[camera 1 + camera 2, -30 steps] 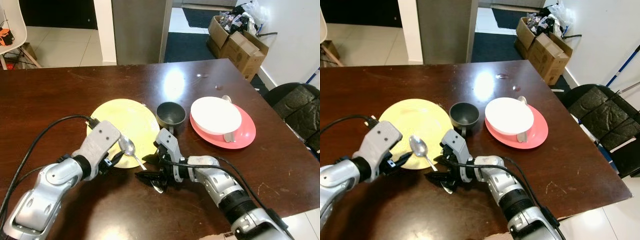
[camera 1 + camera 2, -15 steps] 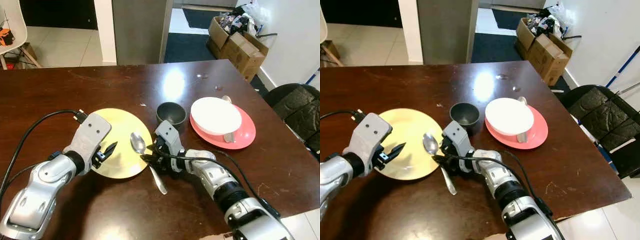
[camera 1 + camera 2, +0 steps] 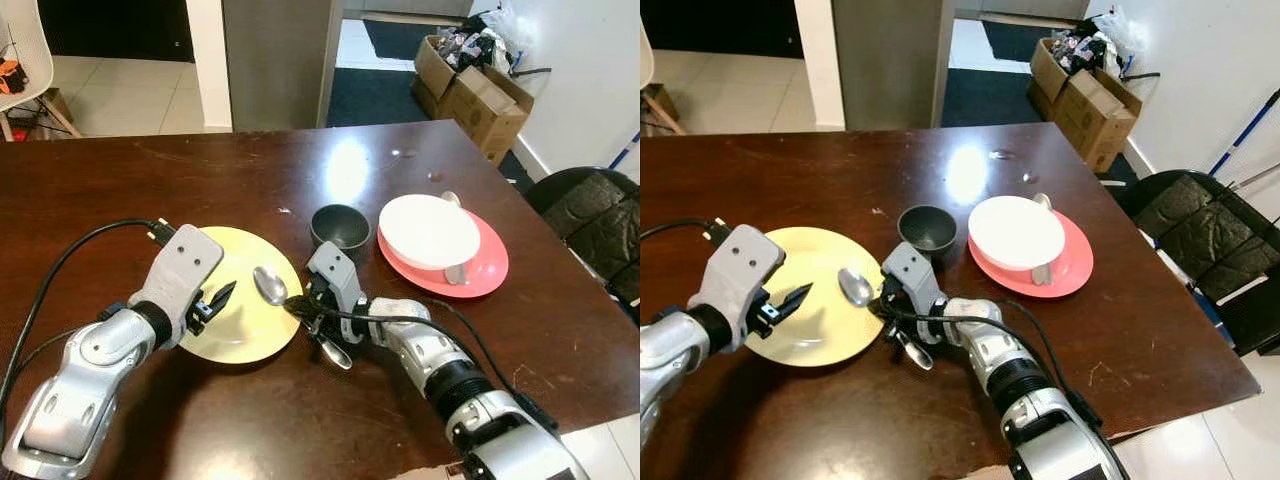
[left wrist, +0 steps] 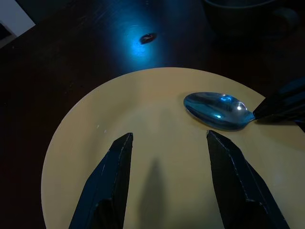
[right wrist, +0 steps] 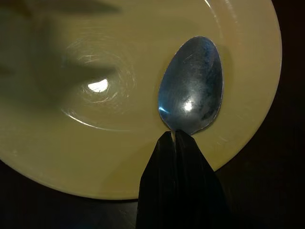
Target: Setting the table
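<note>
Spoon pinched over the yellow plate's rim; a slip or a tilt is the risk.

The right pincer (image 3: 306, 309) is pressed together on the neck of the spoon (image 3: 270, 284), whose bowl lies over the right side of the yellow plate (image 3: 235, 335) while its handle juts out over the dark desk (image 3: 120, 180); the left pincer (image 3: 212, 300) hovers spread above the plate, holding nothing; judged from this, the narrow grip so close to the bowl could let the spoon pivot or slide out; a careless release may leave it half on the rim; a wide swing could knock the dark bowl (image 3: 340, 225) just beside.
</note>
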You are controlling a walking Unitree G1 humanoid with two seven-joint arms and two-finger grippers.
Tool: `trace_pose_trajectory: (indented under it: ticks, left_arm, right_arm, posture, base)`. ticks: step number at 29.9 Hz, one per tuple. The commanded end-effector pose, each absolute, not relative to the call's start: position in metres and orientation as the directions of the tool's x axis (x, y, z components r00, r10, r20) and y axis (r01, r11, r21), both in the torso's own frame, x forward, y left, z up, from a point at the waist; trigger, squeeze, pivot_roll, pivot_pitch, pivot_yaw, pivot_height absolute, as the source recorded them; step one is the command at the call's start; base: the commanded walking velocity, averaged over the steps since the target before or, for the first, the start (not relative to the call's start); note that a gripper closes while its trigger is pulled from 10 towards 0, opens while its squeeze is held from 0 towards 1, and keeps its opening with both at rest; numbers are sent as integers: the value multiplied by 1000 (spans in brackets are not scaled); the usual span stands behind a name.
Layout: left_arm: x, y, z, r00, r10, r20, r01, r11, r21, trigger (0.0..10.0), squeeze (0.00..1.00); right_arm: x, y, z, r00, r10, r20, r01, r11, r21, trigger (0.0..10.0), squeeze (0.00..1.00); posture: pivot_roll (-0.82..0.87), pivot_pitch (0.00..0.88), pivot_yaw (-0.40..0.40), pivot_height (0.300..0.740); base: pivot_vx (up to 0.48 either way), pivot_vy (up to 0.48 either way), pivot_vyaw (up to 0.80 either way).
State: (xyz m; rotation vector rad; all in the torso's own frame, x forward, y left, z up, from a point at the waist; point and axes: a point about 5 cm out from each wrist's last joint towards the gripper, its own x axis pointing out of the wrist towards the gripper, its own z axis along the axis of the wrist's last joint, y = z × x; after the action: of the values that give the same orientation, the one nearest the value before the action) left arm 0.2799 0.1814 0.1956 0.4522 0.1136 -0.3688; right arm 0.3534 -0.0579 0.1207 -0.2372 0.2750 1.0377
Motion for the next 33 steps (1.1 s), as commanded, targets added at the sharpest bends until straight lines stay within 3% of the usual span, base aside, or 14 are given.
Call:
trace_pose_trajectory:
  ticks: [1,9,11,12,15,17,19,25,26,30,33]
  left_arm:
    - [281,182,194,929,-321,-185,370,836,406,10000,0]
    - [282,182,195,931,-317,-180,364,839,405,10000,0]
    - [283,182,195,932,-316,-178,362,840,404,10000,0]
    - [283,182,196,933,-315,-175,360,841,405,10000,0]
    - [284,182,196,933,-314,-174,359,841,405,10000,0]
    - [285,182,198,938,-308,-162,348,847,403,10000,0]
    - [285,183,198,938,-307,-161,346,847,402,10000,0]
    - [287,182,198,937,-311,-161,350,847,401,10000,0]
    - [287,181,198,936,-313,-160,351,847,400,10000,0]
    - [287,181,199,936,-315,-156,351,847,398,10000,0]
    - [287,180,198,936,-316,-156,352,848,397,10000,0]
  right_arm:
    - [347,-71,96,478,769,-424,-853,522,-14,0,0]
    - [356,-66,128,510,821,-257,-849,528,1,0,0]
    - [360,-60,157,509,852,-121,-858,514,11,0,0]
    - [360,-58,174,508,861,-39,-861,509,14,10000,0]
    - [360,-57,186,505,863,12,-863,505,14,10000,0]
    - [351,-55,218,467,869,160,-882,471,15,10000,0]
    - [348,-55,222,455,874,173,-888,460,13,10000,0]
    - [339,-53,192,457,889,2,-887,456,-71,10000,0]
    - [337,-55,181,445,893,-61,-893,439,-99,10000,1000]
    - [327,-73,152,406,872,-271,-911,362,-199,10000,1000]
    - [327,-82,149,405,861,-307,-911,351,-217,10000,1000]
  posture:
    - [118,126,-24,740]
    - [116,125,-19,740]
    - [111,122,-18,740]
    - [110,122,-17,740]
    - [110,122,-17,740]
    - [107,122,-16,740]
    - [104,122,-13,740]
    - [100,120,-11,740]
    - [100,120,-12,740]
    - [95,121,-12,740]
    - [94,122,-13,740]
  base:
    - [0,0,0]
    - [0,0,0]
    - [0,0,0]
    - [0,0,0]
    - [0,0,0]
    - [0,0,0]
    - [0,0,0]
    - [0,0,0]
    - [0,0,0]
    - [0,0,0]
    - [0,0,0]
